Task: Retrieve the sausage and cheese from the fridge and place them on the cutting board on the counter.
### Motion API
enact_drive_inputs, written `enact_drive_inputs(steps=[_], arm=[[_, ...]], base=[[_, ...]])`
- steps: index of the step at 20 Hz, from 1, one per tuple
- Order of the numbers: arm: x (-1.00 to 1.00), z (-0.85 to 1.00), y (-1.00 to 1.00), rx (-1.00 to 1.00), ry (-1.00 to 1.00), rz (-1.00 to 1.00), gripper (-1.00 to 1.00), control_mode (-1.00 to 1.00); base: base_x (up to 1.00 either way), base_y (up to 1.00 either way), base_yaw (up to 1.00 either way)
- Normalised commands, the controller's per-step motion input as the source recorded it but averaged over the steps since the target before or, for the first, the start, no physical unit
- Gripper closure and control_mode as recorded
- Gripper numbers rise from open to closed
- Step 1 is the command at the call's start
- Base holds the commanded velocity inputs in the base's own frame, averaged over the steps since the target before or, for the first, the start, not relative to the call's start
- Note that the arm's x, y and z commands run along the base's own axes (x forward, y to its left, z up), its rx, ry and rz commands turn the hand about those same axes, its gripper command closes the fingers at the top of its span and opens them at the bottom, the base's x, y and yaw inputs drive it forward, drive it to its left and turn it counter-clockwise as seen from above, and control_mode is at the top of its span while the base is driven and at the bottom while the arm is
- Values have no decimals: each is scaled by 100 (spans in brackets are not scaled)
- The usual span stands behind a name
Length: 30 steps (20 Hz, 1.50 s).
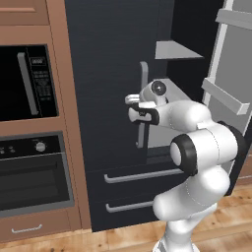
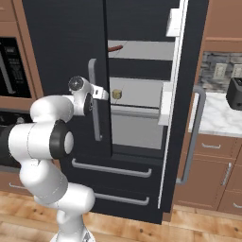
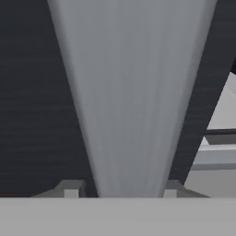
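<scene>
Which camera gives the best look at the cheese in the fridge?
The right base view: the cheese sits in plain sight on a middle shelf of the fridge, just past the closed left door's edge. From the left base view, the arm and that door cover that shelf area.

Even, shadowless rendered light; the hand view is soft and blurred close up.

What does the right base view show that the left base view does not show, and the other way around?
Right base view alone: the sausage on an upper fridge shelf, the cheese on the shelf below, and a marble worktop at the right. Left base view alone: the wall oven under the microwave, clear of the arm. Both share the dark fridge, its right door swung open, and the gripper at the closed door's grey handle.
</scene>
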Motion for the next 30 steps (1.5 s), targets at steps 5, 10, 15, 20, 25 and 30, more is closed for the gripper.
enact_drive_inputs(steps=[5,10,15,20,25,30], arm=[[-10,44,0,0,0,0,100,-100],[-61,61,1,0,0,0,100,-100],[-100,61,7,0,0,0,100,-100],[-87,58,15,0,0,0,100,-100],[-48,43,12,0,0,0,100,-100],[-19,36,-10,0,0,-1,100,-100]], base=[[0,0,0],[0,0,0],[0,0,0],[0,0,0],[0,0,0],[0,0,0]])
